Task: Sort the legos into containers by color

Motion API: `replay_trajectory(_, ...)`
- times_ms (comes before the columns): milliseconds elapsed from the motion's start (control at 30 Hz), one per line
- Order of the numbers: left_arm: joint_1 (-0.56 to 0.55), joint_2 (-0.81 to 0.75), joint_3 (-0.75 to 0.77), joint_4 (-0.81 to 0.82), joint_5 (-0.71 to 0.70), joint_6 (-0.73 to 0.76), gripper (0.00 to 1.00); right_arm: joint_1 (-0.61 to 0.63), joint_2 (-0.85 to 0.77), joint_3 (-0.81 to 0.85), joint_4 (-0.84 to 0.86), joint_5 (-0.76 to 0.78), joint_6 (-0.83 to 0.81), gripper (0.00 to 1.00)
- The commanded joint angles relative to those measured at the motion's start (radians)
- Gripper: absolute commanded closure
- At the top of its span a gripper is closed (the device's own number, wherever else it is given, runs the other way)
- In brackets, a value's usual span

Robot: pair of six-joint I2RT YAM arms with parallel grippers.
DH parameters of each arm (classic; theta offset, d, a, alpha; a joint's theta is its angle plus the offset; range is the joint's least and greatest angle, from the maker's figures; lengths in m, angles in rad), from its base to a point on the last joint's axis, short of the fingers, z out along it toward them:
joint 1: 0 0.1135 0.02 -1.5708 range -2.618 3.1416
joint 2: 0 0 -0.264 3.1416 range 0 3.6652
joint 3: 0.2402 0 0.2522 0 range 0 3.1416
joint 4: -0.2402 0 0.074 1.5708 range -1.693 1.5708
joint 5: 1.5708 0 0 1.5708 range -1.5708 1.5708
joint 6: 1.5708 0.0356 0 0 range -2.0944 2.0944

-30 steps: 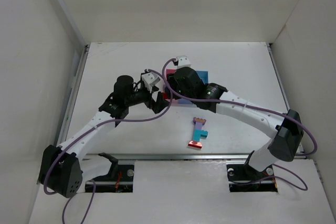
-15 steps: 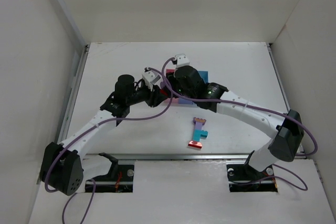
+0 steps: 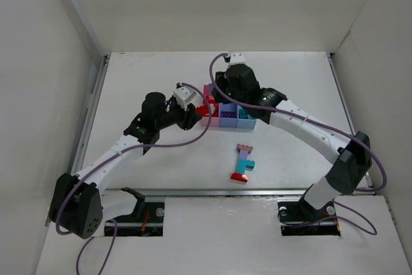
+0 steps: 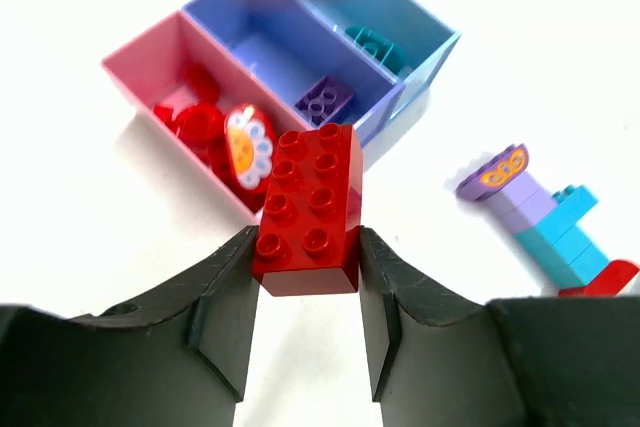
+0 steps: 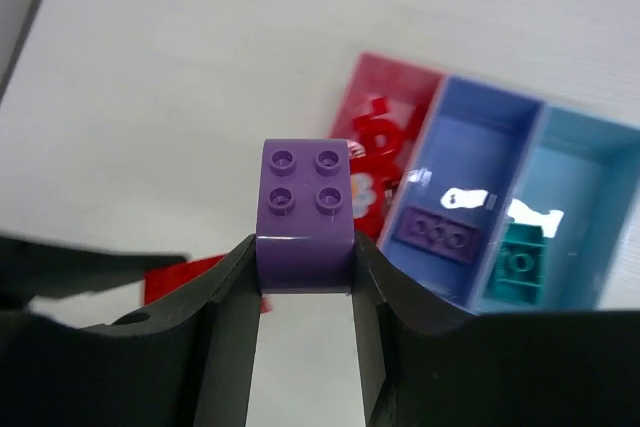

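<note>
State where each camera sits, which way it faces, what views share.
Top: above and behind, looking down on both arms, bins, clump.
Left wrist: on the left hand, facing the bins past its red brick.
Right wrist: on the right hand, facing the bins past its purple brick.
Shared: all three show the bins.

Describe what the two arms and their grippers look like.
Both arms match: the left arm and right arm have white tube-like links between chunky black joints. A purple cable loops loosely along each. The left gripper and right gripper have broad, matte black fingers with flat inner faces.
</note>
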Motion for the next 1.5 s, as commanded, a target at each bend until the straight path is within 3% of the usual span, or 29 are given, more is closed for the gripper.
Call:
replay_trajectory(0, 0.003, -0.001, -0.009, -0.027, -0.028, 0.037, 1.0, -0.059, -0.032, 0.045, 0.047, 0.037, -0.011, 1.0)
replay_trajectory(167, 0.003, 0.028, -0.018, -0.045, -0.057, 0.048, 1.0, -0.094, -0.021, 0.045, 0.044, 0.037, 0.02, 1.0)
replay_trajectory(400, 0.003, 0.062, 0.013, -0.027, -0.146, 0.048, 1.0, -0.175, 0.164, 0.054, -0.079, 0.001, 0.107, 1.0)
replay_trajectory(567, 0.003, 0.09, 0.046, -0.009, -0.164, 0.066, 1.0, -0.197, 0.2, 0.025, -0.028, -0.011, 0.118, 0.88)
replay_trajectory(700, 0.003, 0.125, 0.069, 0.011, -0.175, 0.077, 1.0, -0.197, 0.209, 0.014, 0.012, -0.037, 0.09, 0.84)
replay_trajectory(800, 0.003, 0.152, 0.091, 0.045, -0.175, 0.089, 1.0, -0.197, 0.218, 0.014, 0.002, -0.037, 0.09, 0.71)
replay_trajectory(833, 0.003, 0.152, 0.1, 0.054, -0.175, 0.099, 1.0, -0.197, 0.229, 0.014, -0.007, -0.037, 0.09, 0.55)
replay_trajectory(867, 0.003, 0.178, 0.1, 0.076, -0.175, 0.099, 1.0, -0.197, 0.238, 0.014, -0.007, -0.048, 0.09, 0.45)
replay_trajectory(967, 0.003, 0.211, 0.111, 0.111, -0.175, 0.109, 1.0, -0.197, 0.247, 0.033, -0.045, -0.057, 0.09, 0.23)
replay_trajectory(1067, 0.003, 0.24, 0.111, 0.162, -0.175, 0.148, 1.0, -0.197, 0.235, 0.033, -0.059, -0.057, 0.09, 0.17)
replay_trajectory(1467, -0.046, 0.338, 0.101, 0.402, -0.203, 0.257, 1.0, -0.197, 0.05, -0.041, -0.059, -0.02, 0.072, 0.16)
